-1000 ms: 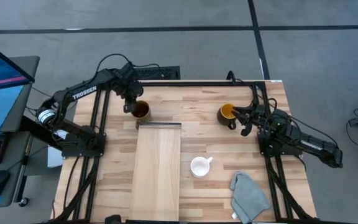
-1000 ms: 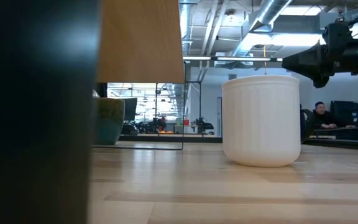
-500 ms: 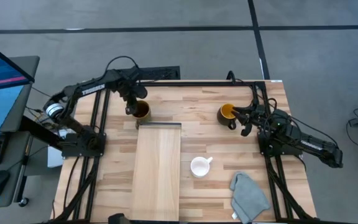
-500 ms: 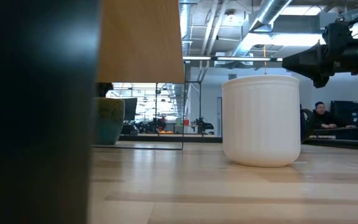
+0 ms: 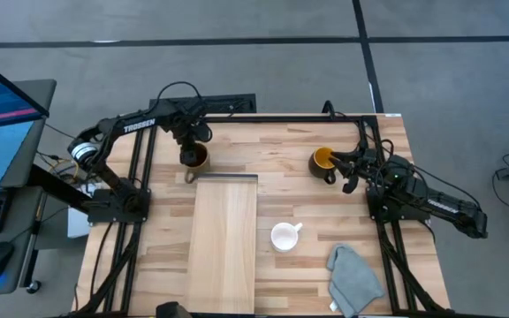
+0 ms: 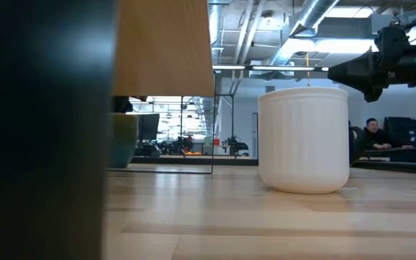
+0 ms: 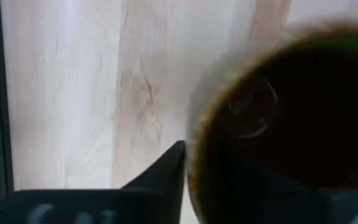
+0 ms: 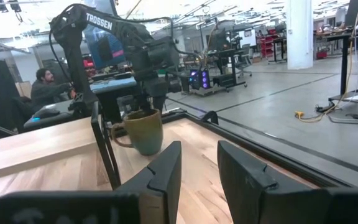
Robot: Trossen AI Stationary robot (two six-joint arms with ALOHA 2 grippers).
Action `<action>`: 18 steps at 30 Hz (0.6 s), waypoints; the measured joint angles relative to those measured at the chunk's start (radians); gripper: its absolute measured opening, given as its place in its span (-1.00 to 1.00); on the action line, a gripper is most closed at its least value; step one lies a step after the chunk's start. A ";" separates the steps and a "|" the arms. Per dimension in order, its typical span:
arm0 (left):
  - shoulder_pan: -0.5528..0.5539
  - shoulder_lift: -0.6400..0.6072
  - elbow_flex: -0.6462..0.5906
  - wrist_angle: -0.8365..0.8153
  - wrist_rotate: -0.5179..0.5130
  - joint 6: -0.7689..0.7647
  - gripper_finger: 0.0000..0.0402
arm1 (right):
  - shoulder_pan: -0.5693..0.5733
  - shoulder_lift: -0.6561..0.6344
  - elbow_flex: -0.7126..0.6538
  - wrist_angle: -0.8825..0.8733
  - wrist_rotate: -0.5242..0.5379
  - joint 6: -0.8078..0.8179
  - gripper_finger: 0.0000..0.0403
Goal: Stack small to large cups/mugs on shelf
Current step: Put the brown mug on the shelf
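Since a second ago the left gripper (image 5: 191, 148) has come down onto the brown mug (image 5: 194, 158) and shifted it slightly leftward; its jaws now pinch the rim, one finger (image 7: 166, 171) outside the wall.

Nearest the front edge of the table (image 5: 325, 132), the grey cloth (image 5: 353, 278) lies by the front right corner. Just behind it the white mug (image 5: 284, 237) stands beside the shelf's (image 5: 224, 243) right edge. The brown mug sits just beyond the shelf's far end. Near the far right corner stands the dark mug (image 5: 323, 162); the right gripper (image 5: 353, 168) rests just beside it, jaws narrowly parted and holding nothing.
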 joint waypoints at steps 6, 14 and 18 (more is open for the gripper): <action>0.000 0.000 0.001 -0.014 -0.001 0.001 -0.90 | 0.000 0.000 0.000 -0.001 0.000 0.000 -0.37; 0.000 0.000 0.001 -0.025 0.002 -0.033 -0.89 | 0.000 0.000 0.000 -0.007 0.001 0.000 -0.37; 0.000 0.000 0.001 -0.028 0.002 -0.044 -0.89 | 0.000 0.000 0.000 -0.011 0.001 0.000 -0.37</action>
